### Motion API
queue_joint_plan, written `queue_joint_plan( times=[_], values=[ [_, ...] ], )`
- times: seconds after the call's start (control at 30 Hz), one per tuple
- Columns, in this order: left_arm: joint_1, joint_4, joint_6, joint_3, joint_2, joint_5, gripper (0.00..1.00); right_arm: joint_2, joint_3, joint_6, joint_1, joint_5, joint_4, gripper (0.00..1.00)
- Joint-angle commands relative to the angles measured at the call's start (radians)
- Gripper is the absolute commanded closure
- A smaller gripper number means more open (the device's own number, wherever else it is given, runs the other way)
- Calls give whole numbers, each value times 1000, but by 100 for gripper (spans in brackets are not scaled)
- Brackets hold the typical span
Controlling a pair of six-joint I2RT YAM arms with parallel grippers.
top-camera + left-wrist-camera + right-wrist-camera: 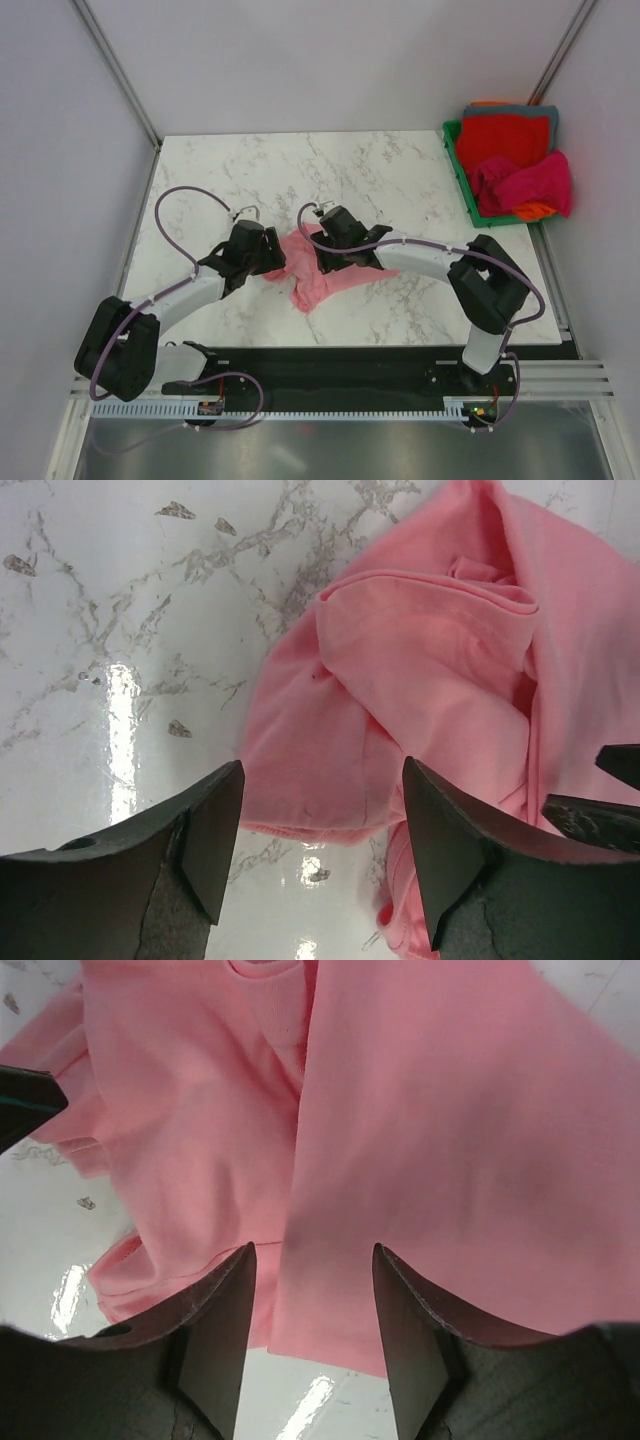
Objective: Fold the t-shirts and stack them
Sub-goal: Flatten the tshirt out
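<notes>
A salmon-pink t-shirt (322, 277) lies crumpled in the middle of the marble table. My left gripper (268, 252) is open at its left edge; in the left wrist view the shirt (420, 680) lies just ahead of the spread fingers (215, 830) with its hem between them. My right gripper (330, 255) is open over the shirt's upper right part; in the right wrist view a flat fold of the shirt (420, 1140) lies under the gap between its fingers (225, 1320). Neither holds cloth. Other t-shirts, red (503, 137), magenta (535, 183), orange and teal-grey, are piled at the back right.
A green plastic bin (462, 172) at the table's back right corner holds the pile of shirts. White marble table (250, 170) extends behind and left of the arms. Grey walls and metal frame posts surround the table.
</notes>
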Motion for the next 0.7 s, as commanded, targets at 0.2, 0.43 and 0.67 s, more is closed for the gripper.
queue_joint_plan(
  times=[0.2, 0.43, 0.67],
  values=[
    [3, 60, 32, 1, -46, 58, 36, 82, 105, 25, 30, 91, -64, 58],
    [3, 71, 40, -11, -64, 78, 35, 128, 140, 23, 30, 99, -81, 74],
    [3, 69, 43, 23, 32, 111, 38, 135, 148, 22, 30, 111, -79, 100]
  ],
)
